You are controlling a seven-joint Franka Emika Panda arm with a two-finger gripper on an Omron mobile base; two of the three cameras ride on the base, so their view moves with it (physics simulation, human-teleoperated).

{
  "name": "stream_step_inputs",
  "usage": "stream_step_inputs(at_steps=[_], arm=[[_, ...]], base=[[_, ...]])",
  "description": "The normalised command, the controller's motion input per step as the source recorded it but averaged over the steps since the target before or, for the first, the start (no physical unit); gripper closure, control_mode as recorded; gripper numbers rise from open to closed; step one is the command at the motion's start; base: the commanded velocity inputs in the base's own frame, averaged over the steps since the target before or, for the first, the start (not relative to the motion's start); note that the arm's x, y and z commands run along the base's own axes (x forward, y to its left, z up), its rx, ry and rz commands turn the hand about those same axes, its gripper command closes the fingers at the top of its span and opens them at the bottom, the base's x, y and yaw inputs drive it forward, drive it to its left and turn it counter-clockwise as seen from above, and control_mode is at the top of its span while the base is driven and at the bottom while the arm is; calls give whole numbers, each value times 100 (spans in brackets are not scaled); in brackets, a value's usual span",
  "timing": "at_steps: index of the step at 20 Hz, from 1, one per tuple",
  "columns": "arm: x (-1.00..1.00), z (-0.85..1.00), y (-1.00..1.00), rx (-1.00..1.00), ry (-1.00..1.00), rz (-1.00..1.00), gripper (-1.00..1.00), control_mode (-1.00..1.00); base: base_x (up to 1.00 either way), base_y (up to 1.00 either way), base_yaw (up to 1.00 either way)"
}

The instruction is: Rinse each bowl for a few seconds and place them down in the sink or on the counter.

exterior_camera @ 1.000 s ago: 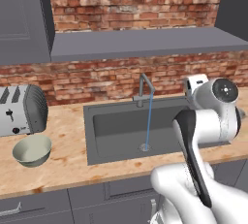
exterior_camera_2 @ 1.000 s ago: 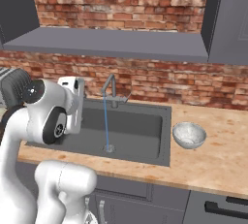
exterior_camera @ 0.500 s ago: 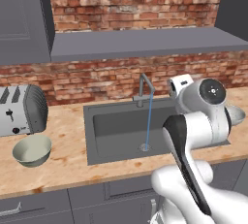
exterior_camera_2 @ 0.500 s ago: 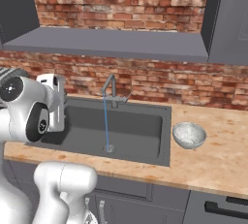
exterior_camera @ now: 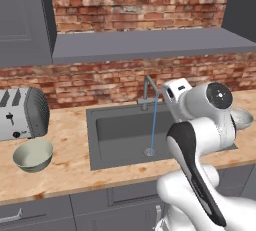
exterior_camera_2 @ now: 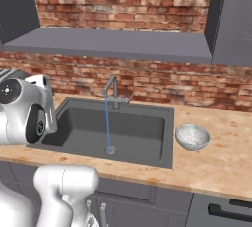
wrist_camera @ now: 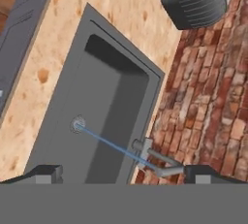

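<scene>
Running along a brick wall (exterior_camera_2: 147,81), the counter (exterior_camera: 70,167) frames the sink (exterior_camera_2: 123,130).

Cream bowl (exterior_camera: 33,155): pale cream inside, grey-green outside, upright on the counter (exterior_camera: 70,167) at the lower left of the left base view, just below the toaster end and well apart from the sink (exterior_camera: 125,140). Speckled bowl (exterior_camera_2: 192,137): grey-white, upright on the counter at centre right of the right base view, just beside the sink's right rim; in the left base view much of it shows at the right edge, partly behind the arm. Sink: dark grey rectangular basin, centre frame, round drain (exterior_camera_2: 111,150) on the floor. Thin curved tap (exterior_camera_2: 113,93) at the back rim; a thin blue stream (exterior_camera_2: 107,123) falls from the spout to the drain. Basin holds no bowl.
</scene>
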Motion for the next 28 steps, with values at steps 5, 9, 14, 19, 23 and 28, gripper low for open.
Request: stream_step_inputs(at_steps=[5,9,14,19,23,28], arm=[[-3,0,26,0,0,18,-100,-100],[0,0,21,4,3,19,-100,-100],[0,0,22,5,5,18,-100,-100],[0,0,24,5,4,18,-100,-100],[0,0,27,4,3,17,-100,-100],[0,0,27,4,3,16,-100,-100]], base=[[0,0,0],[0,0,0],[0,0,0],[0,0,0],[0,0,0],[0,0,0]])
